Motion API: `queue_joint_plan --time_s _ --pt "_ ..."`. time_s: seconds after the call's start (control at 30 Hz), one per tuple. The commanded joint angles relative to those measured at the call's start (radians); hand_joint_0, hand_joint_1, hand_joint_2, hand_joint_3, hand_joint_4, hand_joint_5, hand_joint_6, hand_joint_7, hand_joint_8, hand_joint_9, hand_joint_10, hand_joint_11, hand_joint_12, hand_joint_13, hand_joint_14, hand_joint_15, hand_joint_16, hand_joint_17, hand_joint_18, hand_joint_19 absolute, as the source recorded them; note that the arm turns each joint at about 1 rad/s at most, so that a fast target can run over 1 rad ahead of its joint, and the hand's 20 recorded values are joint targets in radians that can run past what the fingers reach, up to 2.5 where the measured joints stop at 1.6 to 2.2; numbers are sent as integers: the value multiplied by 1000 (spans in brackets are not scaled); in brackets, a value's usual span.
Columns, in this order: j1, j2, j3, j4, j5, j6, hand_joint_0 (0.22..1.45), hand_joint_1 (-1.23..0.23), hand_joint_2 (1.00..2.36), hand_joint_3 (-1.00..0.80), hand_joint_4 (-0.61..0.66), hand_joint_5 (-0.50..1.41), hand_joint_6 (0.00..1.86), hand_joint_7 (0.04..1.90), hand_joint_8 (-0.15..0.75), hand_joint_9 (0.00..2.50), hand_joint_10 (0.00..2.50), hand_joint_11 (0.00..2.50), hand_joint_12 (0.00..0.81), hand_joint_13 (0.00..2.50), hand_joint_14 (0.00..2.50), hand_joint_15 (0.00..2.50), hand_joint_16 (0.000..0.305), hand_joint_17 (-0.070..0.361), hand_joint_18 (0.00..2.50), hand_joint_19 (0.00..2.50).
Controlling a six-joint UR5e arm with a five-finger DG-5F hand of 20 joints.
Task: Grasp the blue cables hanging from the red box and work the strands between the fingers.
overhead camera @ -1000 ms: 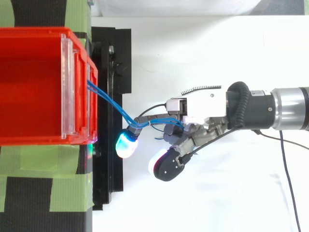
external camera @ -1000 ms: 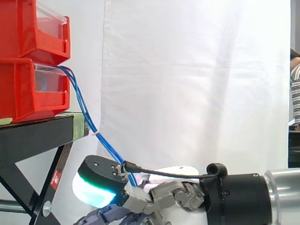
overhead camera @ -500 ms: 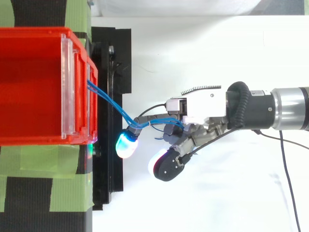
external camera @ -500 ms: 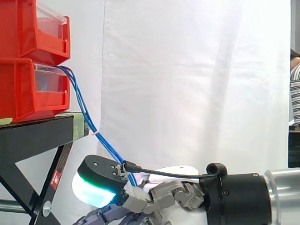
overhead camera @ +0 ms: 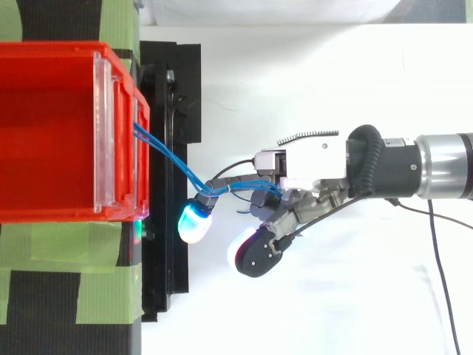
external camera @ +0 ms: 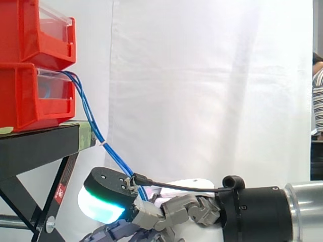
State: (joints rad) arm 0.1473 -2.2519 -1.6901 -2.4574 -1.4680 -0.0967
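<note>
Two stacked red bins (external camera: 30, 65) stand on the black stand at the left. Thin blue cables (external camera: 86, 108) leave the front of the lower bin and slope down to the right into my hand (external camera: 174, 212). From above, the blue cables (overhead camera: 166, 157) run from the red bin (overhead camera: 52, 133) to the curled fingers under the palm of my hand (overhead camera: 310, 159), which close on the strands. One fingertip (overhead camera: 194, 222) glows cyan-green close to the stand. Another pad (overhead camera: 247, 254) glows white-pink just off the stand.
The black stand (external camera: 35, 148) carries green tape (overhead camera: 66, 244) on its top, and its diagonal leg drops below the bins. A white curtain hangs behind. A person's striped sleeve (external camera: 318, 98) shows at the far right edge.
</note>
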Motion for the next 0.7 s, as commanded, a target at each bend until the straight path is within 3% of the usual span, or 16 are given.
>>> queue_joint_plan --time_s 0.0,0.67 --pt "0 0 1 0 0 0 742 -511 1000 -1000 385 98 12 925 484 1313 2500 2500 598 1749 2500 1544 230 172 2462 839" --pt "0 0 0 0 0 0 743 -509 1000 -1000 386 100 12 928 481 1311 2500 2500 598 1750 2500 1545 228 171 2460 843"
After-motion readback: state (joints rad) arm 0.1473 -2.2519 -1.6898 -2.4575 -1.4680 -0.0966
